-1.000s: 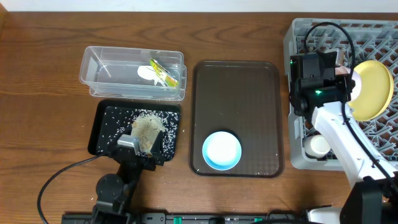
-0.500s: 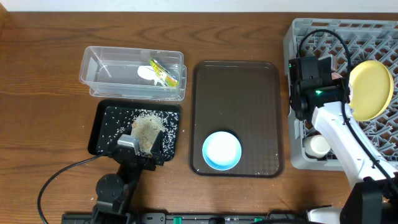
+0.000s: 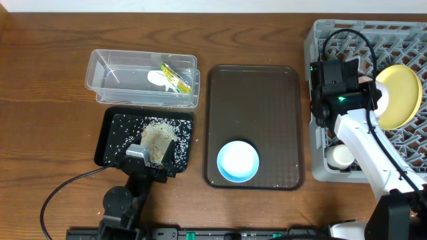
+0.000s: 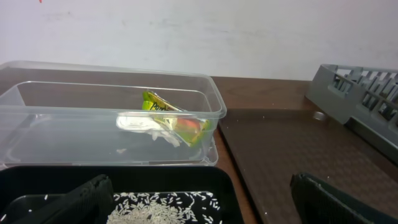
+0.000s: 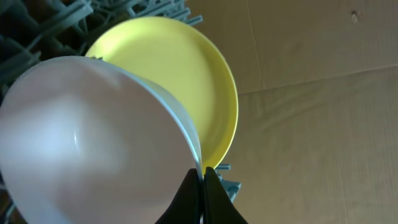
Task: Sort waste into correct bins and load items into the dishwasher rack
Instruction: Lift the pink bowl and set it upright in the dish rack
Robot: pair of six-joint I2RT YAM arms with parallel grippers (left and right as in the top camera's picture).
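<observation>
Looking from overhead, we find wrapper [image 3: 175,80] and paper [image 3: 157,79] in the clear tub [image 3: 107,63], rice [image 3: 159,127] in the black tray [image 3: 105,147], plate [image 3: 399,97] and cup [image 3: 343,156] in the rack [image 3: 413,40] at right — only the blue bowl [image 3: 237,161] sits on the brown tray [image 3: 253,100], chopsticks unseen. At the left wrist the left gripper [image 4: 205,202] gapes empty; at the right wrist the right gripper [image 5: 202,179] pinches the pinkish-white bowl [image 5: 93,137] by its rim — not yet racked.
</observation>
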